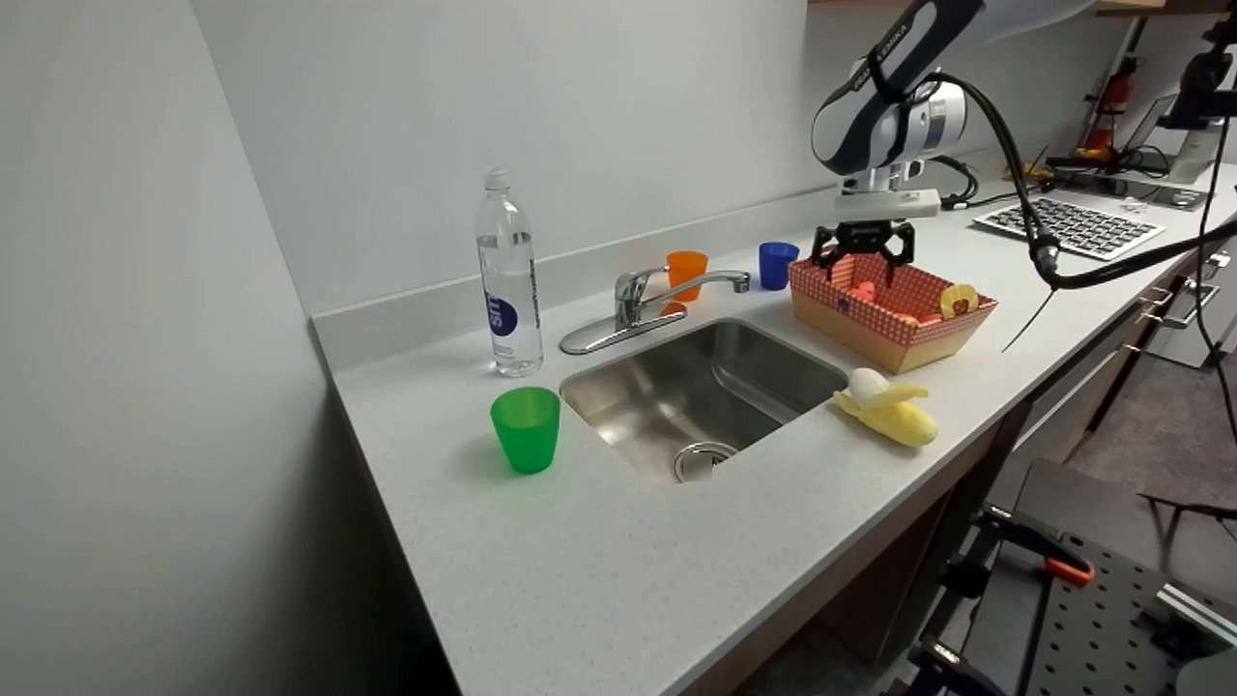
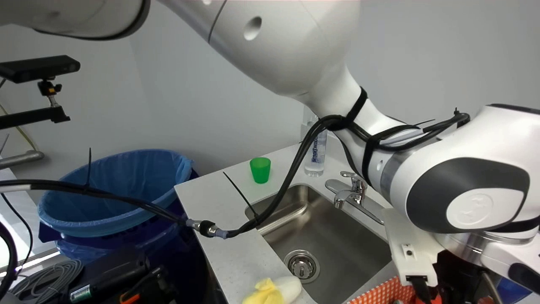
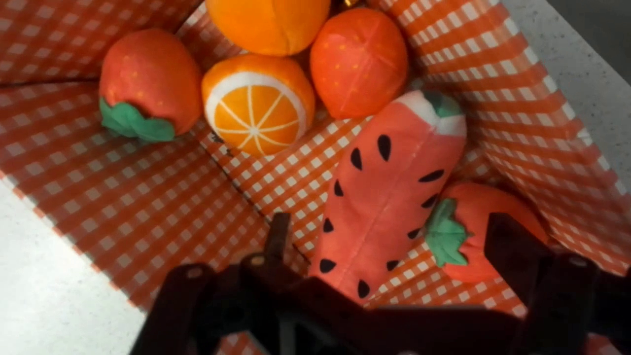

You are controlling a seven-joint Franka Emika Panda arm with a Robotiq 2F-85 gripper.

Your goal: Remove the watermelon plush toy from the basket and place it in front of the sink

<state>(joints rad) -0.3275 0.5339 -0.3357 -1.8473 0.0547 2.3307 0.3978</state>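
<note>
The watermelon plush toy (image 3: 379,197) lies inside the basket in the wrist view. It is red with black seeds and a white-green end, and its near end is hidden by the gripper. The basket (image 1: 850,329) has red-white checked lining and stands right of the sink (image 1: 667,406) in an exterior view. Its checked rim also shows at the bottom of an exterior view (image 2: 375,293). My gripper (image 1: 860,271) is over the basket, pointing down. In the wrist view the gripper (image 3: 389,222) is open, its fingers apart on either side of the watermelon, with nothing held.
A plush strawberry (image 3: 480,231) lies beside the watermelon under a finger. Another strawberry (image 3: 148,81) and an orange half (image 3: 256,106) share the basket. A peeled banana (image 1: 889,411) lies by the sink. A green cup (image 1: 527,430), bottle (image 1: 510,290) and faucet (image 1: 628,300) stand around the sink.
</note>
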